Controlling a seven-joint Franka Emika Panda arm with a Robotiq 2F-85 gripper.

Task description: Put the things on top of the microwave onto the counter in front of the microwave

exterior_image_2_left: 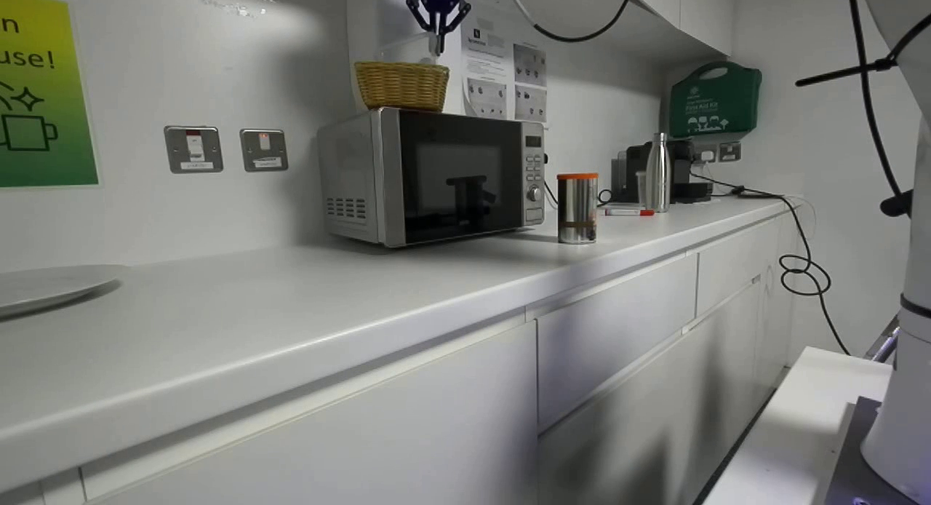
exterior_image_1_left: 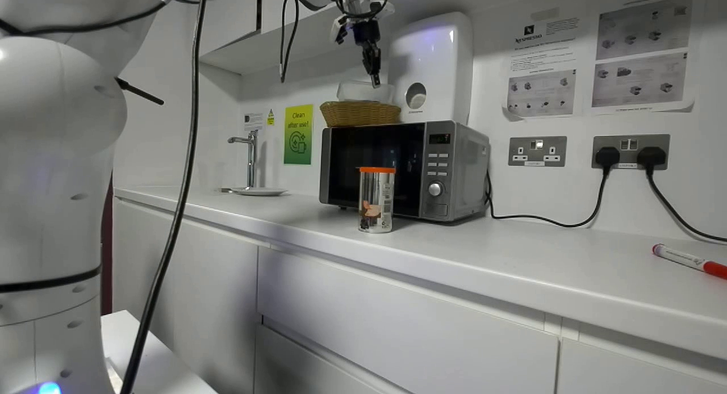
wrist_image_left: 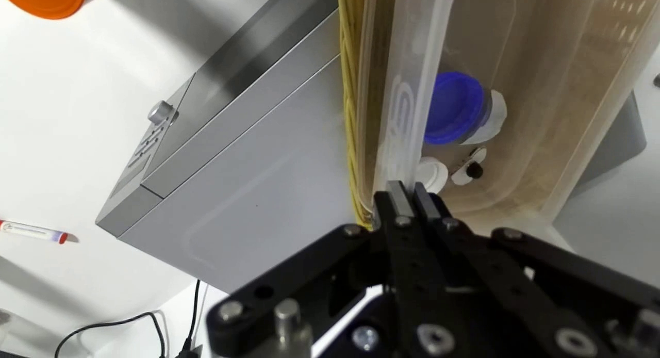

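Observation:
The silver-grey microwave (exterior_image_1_left: 466,172) stands against the wall on the white counter (exterior_image_2_left: 327,294). On top of it is the tan wicker basket (exterior_image_2_left: 402,86), with a translucent plastic tub (exterior_image_1_left: 353,92) rising above its rim. Inside the tub, the wrist view shows a blue lid (wrist_image_left: 454,108), a white cap (wrist_image_left: 432,175) and small bits. My gripper (wrist_image_left: 412,190) points down from above, its jaws shut on one side wall of the tub (wrist_image_left: 405,110). Whether the tub's base rests in the basket cannot be told.
A metallic can with an orange lid (exterior_image_1_left: 376,204) stands on the counter before the microwave. A tall white wall box (exterior_image_1_left: 431,59) is close behind the basket. A red marker (exterior_image_1_left: 687,259) and a plate (exterior_image_1_left: 258,191) lie on the counter. Cupboards hang overhead.

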